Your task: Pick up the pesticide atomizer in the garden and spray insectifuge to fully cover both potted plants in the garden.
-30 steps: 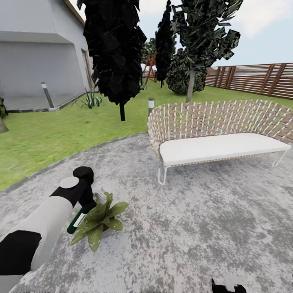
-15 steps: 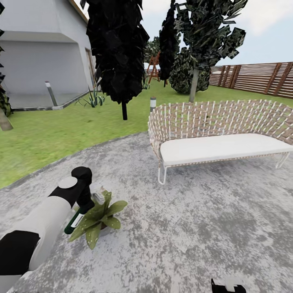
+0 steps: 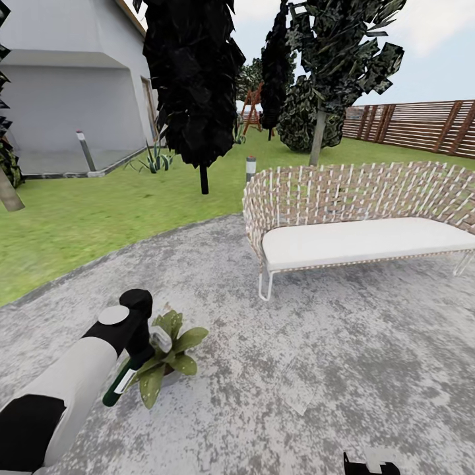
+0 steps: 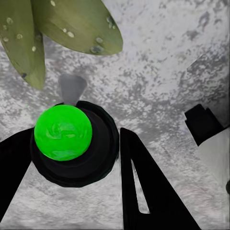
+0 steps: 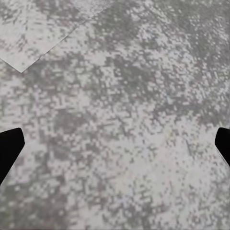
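The pesticide atomizer (image 3: 119,386), a dark green bottle with a pale label, is held in my left gripper (image 3: 142,340), which is shut on it. It hangs right beside a potted plant (image 3: 170,349) on the patio. In the left wrist view the atomizer (image 4: 72,143) is a black round body with a bright green ball, gripped between two dark fingers (image 4: 148,191). Broad green leaves (image 4: 72,24) wet with droplets lie just past it. My right gripper (image 5: 115,148) is open over bare stone, and its edge (image 3: 369,465) pokes in at the bottom of the head view.
A woven bench (image 3: 356,224) with a white cushion stands on the grey stone patio (image 3: 297,369). Behind it lie lawn (image 3: 79,218), dark trees (image 3: 191,86), grey bollard lamps (image 3: 250,168), a house (image 3: 66,79) and a slatted wooden fence (image 3: 422,125).
The head view has swung slightly. My left gripper with the atomizer has dropped a little, staying beside the potted plant.
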Robot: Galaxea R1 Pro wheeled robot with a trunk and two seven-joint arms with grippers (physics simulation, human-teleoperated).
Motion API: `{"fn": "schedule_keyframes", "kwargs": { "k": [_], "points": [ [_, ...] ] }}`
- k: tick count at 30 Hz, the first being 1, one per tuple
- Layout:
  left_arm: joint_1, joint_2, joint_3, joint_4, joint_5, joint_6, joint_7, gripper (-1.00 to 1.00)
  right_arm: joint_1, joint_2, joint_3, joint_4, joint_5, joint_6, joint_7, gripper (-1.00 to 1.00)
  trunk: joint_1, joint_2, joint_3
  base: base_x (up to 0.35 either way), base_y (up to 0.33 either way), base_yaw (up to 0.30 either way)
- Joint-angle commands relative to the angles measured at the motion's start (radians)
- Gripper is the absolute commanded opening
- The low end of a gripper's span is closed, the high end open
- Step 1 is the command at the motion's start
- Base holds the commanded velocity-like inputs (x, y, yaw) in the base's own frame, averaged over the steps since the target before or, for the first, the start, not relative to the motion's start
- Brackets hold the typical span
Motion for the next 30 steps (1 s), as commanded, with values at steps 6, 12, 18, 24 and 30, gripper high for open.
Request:
{"fn": "schedule_keyframes", "kwargs": {
  "k": [6, 12, 18, 24, 30],
  "points": [
    [-0.003, 0.001, -0.006, -0.012, -0.008, 0.069, -0.01, -1.0, -0.001, 0.0, -0.006, 0.001, 0.011, -0.003, -0.004, 1.0, 0.0, 0.0, -0.001, 0.002, 0.0, 0.0],
    [-0.008, 0.0, -0.003, -0.018, -0.008, 0.092, -0.01, -1.0, -0.001, 0.0, -0.006, 0.001, 0.011, -0.003, -0.004, 1.0, 0.0, 0.0, -0.001, 0.0, 0.0, 0.0],
    [-0.01, -0.02, 0.002, -0.018, 0.002, 0.094, -0.01, -1.0, 0.0, 0.0, -0.006, 0.001, 0.011, -0.003, -0.003, 1.0, 0.0, 0.0, -0.001, 0.147, -0.097, 0.0],
    [-0.012, -0.025, -0.001, -0.018, 0.0, 0.091, -0.01, -1.0, -0.001, 0.0, -0.005, 0.001, 0.011, -0.003, -0.003, 1.0, 0.0, 0.0, -0.001, 0.008, -0.005, 0.0],
    [-0.016, -0.041, -0.003, -0.016, -0.003, 0.091, -0.01, -1.0, -0.001, 0.0, -0.005, 0.001, 0.011, -0.003, -0.003, 1.0, 0.0, 0.0, -0.001, 0.091, 0.0, 0.0]
  ]
}}
